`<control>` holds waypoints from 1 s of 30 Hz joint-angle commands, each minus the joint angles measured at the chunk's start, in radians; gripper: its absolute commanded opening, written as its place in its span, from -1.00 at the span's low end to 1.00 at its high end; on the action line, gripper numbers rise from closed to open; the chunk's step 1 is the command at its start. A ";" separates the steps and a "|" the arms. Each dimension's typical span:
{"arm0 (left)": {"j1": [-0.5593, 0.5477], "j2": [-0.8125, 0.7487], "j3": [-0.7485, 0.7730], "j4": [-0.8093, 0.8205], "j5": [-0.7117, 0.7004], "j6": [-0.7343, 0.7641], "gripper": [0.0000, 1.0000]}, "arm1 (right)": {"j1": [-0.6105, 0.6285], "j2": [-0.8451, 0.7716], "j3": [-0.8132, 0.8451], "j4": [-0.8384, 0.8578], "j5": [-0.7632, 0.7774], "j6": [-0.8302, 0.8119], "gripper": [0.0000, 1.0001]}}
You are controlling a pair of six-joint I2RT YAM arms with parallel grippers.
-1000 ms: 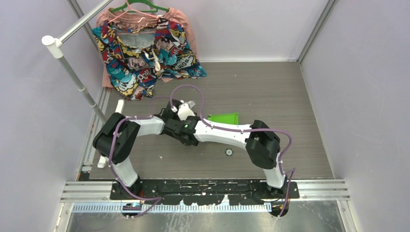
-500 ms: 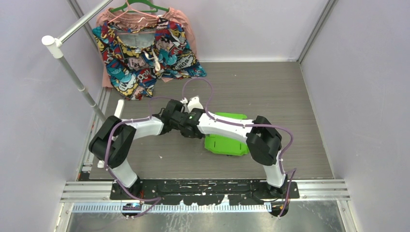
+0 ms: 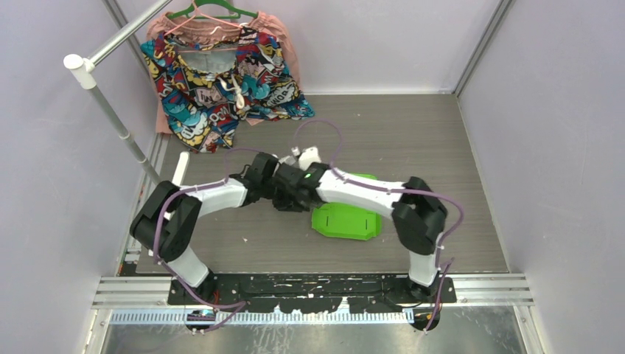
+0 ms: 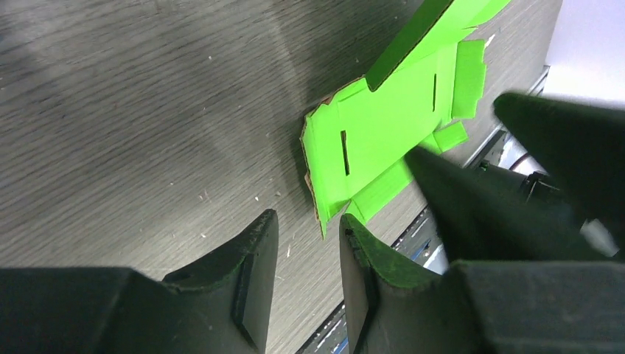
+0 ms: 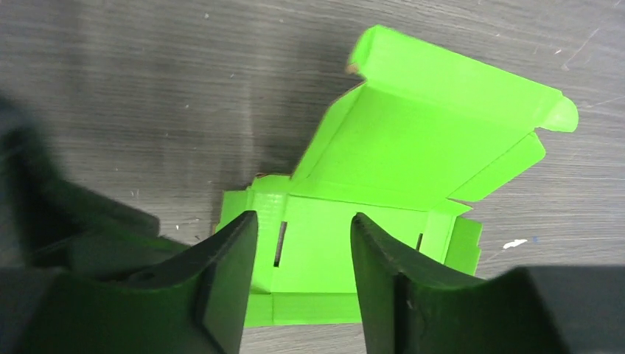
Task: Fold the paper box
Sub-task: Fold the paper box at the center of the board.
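The paper box [image 3: 346,221] is a lime-green die-cut sheet lying on the grey table, one panel and its flaps folded up. In the right wrist view the paper box [image 5: 413,147] spreads below my right gripper [image 5: 304,215], which stands open above the slotted panel with nothing between its fingers. My left gripper [image 4: 308,217] is open by a narrow gap, and a corner of the paper box [image 4: 383,125] lies just beyond its tips. The right gripper's dark fingers [image 4: 472,199] cross the right of that view. From above, both wrists meet at the sheet's left edge.
A colourful patterned garment [image 3: 221,74] hangs on a pink hanger at the back left, beside a slanting white pole [image 3: 110,110]. Lilac walls close in the table on three sides. Metal rails [image 3: 317,289] run along the near edge.
The right gripper has opened and let go of the sheet. The sheet, held up edge-on a second ago, now lies spread on the table. The right wrist has shifted slightly right.
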State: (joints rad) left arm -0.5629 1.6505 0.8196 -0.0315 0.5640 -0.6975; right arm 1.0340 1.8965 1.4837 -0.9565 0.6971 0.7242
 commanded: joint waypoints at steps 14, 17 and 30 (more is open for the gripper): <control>0.068 -0.155 0.010 -0.164 -0.078 0.030 -0.06 | -0.308 -0.145 0.082 0.035 -0.401 -0.213 0.11; 0.075 -0.154 -0.032 -0.103 -0.048 0.001 -0.50 | -0.304 -0.066 0.158 -0.076 -0.429 -0.207 0.02; 0.076 -0.097 -0.080 -0.033 -0.025 -0.035 -0.97 | -0.195 0.075 0.239 -0.170 -0.421 -0.121 0.00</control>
State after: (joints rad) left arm -0.4896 1.5501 0.7410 -0.1230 0.5098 -0.7258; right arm 0.7994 1.9469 1.6478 -1.0805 0.2600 0.5636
